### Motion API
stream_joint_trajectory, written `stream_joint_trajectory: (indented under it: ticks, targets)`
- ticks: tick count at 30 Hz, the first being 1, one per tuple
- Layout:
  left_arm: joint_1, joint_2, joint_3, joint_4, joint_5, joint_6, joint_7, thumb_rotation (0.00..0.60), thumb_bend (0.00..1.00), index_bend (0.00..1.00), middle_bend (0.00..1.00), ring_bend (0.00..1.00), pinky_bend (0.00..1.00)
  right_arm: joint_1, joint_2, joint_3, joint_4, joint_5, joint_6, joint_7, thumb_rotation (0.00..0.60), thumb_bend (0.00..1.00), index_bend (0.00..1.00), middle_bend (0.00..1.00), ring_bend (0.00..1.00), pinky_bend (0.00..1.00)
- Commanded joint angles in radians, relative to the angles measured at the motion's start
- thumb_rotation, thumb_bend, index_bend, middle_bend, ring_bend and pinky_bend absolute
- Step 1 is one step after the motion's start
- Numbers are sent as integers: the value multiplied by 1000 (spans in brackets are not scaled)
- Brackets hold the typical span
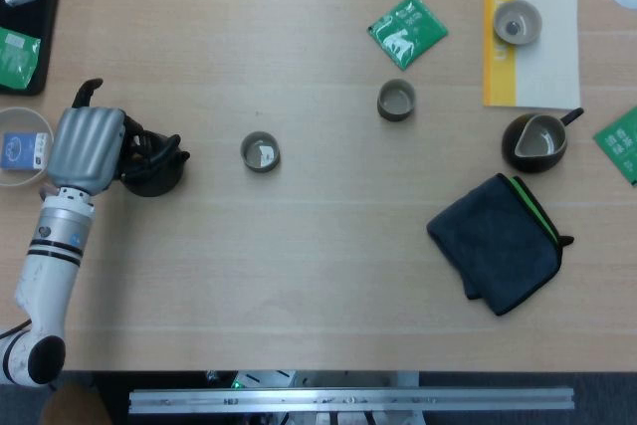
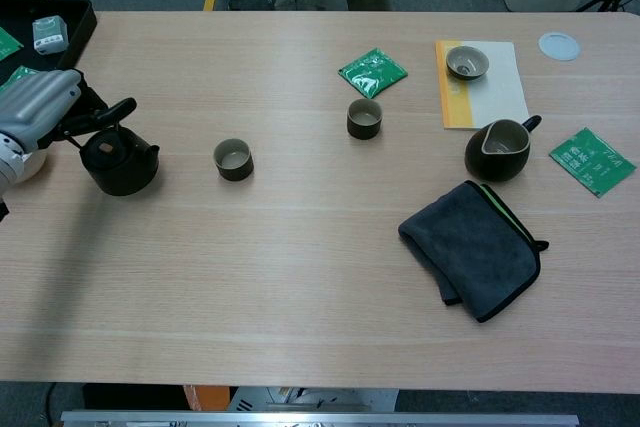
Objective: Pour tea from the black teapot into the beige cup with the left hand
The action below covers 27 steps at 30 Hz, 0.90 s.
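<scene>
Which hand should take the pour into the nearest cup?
Left. The left hand already holds the black teapot, just left of that cup. No right hand shows in either view.

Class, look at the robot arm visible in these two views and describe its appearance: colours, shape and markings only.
The left hand has a ribbed silver-grey metallic back and black fingers. Its forearm is a white cylinder with thin black bands near the wrist and a black joint at the lower end. The right arm is not in view.
</scene>
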Motion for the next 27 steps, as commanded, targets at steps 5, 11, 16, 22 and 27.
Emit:
stream_joint_trajectory:
  ticks: [5, 11, 16, 22, 27]
  targets:
    - [-8, -8, -22, 10, -26, 21, 15, 117, 248, 975, 1000, 887, 120, -4, 3, -1, -10, 0, 6, -8, 600, 9, 240, 313, 247, 177]
    - [-13, -20, -33, 19, -42, 43, 40, 171, 289, 979, 1000, 892, 125, -6, 5, -1, -18, 0, 7, -16, 600, 8, 240, 313, 247, 177]
    - [-16, -29, -37, 24, -48, 59, 52, 239, 354, 979, 1000, 893, 125, -7, 7, 0, -22, 0, 8, -19, 600, 8, 240, 313, 247, 178]
    - [-19, -33, -40, 23, -46, 76, 56, 302, 409, 977, 1000, 893, 125, -8, 8, 0, -25, 0, 10, -22, 600, 8, 240, 313, 247, 180]
    - [-20, -30, -38, 8, -31, 91, 50, 363, 410, 964, 1000, 889, 125, -10, 7, 0, -26, 1, 12, -21, 600, 9, 240, 313, 247, 180]
